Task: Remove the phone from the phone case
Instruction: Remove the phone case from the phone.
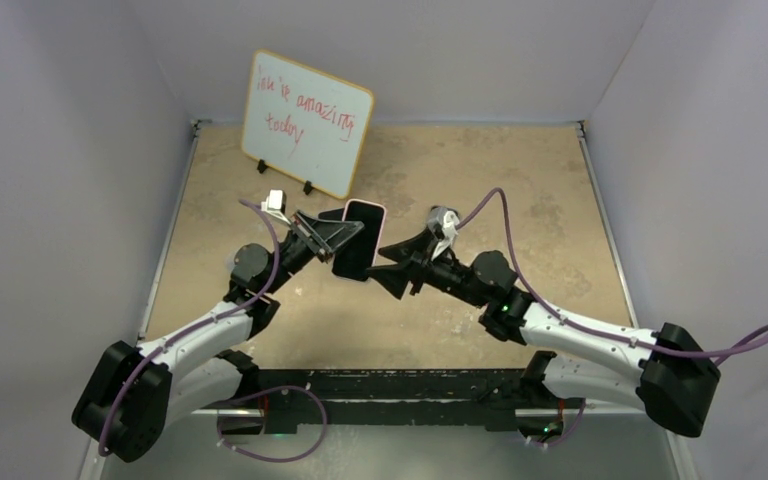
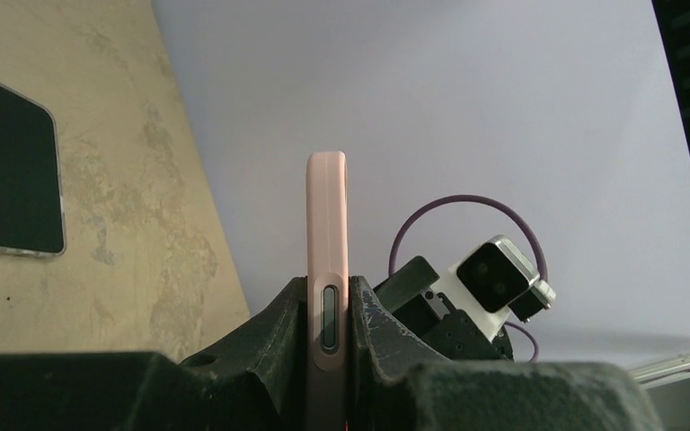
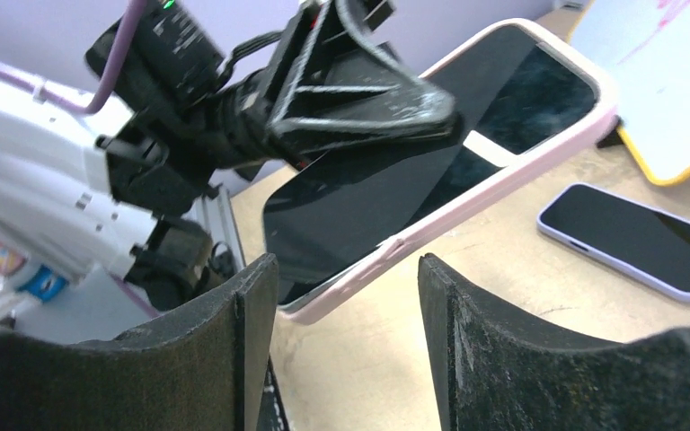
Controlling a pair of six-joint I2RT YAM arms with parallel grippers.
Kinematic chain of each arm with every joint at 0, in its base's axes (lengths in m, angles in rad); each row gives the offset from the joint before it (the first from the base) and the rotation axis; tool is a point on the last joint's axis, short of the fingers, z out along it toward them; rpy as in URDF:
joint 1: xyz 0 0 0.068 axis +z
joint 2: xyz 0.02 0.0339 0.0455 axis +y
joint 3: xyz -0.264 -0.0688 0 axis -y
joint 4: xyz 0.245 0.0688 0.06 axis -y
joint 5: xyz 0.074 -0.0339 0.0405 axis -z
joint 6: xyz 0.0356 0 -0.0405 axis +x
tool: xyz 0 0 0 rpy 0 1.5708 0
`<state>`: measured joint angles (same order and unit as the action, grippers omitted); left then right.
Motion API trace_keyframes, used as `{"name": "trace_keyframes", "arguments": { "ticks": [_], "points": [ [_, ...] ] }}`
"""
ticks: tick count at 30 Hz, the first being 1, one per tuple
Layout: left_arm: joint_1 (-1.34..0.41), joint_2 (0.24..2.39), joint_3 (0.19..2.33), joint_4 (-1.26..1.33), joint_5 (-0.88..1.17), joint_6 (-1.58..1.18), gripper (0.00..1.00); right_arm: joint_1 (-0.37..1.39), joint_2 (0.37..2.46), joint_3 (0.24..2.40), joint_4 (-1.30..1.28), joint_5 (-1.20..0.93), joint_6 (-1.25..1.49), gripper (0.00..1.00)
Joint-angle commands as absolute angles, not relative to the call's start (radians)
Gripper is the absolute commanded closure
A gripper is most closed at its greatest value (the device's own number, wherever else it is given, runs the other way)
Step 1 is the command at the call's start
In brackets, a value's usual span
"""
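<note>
Two arms, two grippers, one table. Lower left of the top view: left arm, white and black, stretched in toward the middle. Upper left, at the back of the table: one whiteboard with red writing, propped up on two small black feet.

At the middle: left gripper, squeezed tight on one pink phone case — one black finger on each flat side, plain to see edge-on in the left wrist view. Case up off the table, tilted, dark on its face inside the pink rim. Full: a phone is inside.

Just right of the case: right gripper, its two black fingers spread wide apart, holding nothing, pointed at the long edge of the case and very near its lower end. Cannot tell about touching.

Lower right of the top view: right arm, with one purple cable looped above.

Two more phones — flat on the table, dark screens up, pale edges. One at the right of the right wrist view, one at the upper left of the left wrist view, well apart from both grippers.
</note>
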<state>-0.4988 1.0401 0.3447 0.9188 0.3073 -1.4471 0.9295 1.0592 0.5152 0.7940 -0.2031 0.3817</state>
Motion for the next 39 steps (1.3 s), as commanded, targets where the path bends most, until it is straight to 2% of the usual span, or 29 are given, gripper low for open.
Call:
{"name": "trace_keyframes", "arguments": {
  "ticks": [1,8,20,28,35,37,39],
  "points": [
    [-0.503,1.03,0.356,1.014,0.327,-1.438,1.0,0.927,1.023,0.508,0.818,-0.049,0.503,0.39],
    [-0.503,1.04,0.349,1.043,0.361,-1.441,1.0,0.89,1.012,0.502,0.829,0.05,0.695,0.36],
    [-0.503,1.074,0.385,1.09,0.457,-1.436,1.0,0.813,1.152,0.497,1.051,-0.052,0.977,0.41],
    [-0.503,1.098,0.391,1.144,0.516,-1.445,1.0,0.775,1.204,0.438,1.217,-0.062,1.086,0.66],
    [-0.503,1.101,0.39,1.154,0.525,-1.444,1.0,0.757,1.225,0.423,1.281,-0.092,1.128,1.0],
    [-0.503,1.097,0.389,1.143,0.528,-1.433,1.0,0.745,1.212,0.417,1.274,-0.09,1.139,1.0],
    [-0.503,1.085,0.388,1.119,0.531,-1.413,0.89,0.735,1.189,0.414,1.246,-0.082,1.148,1.0]
  ]
}}
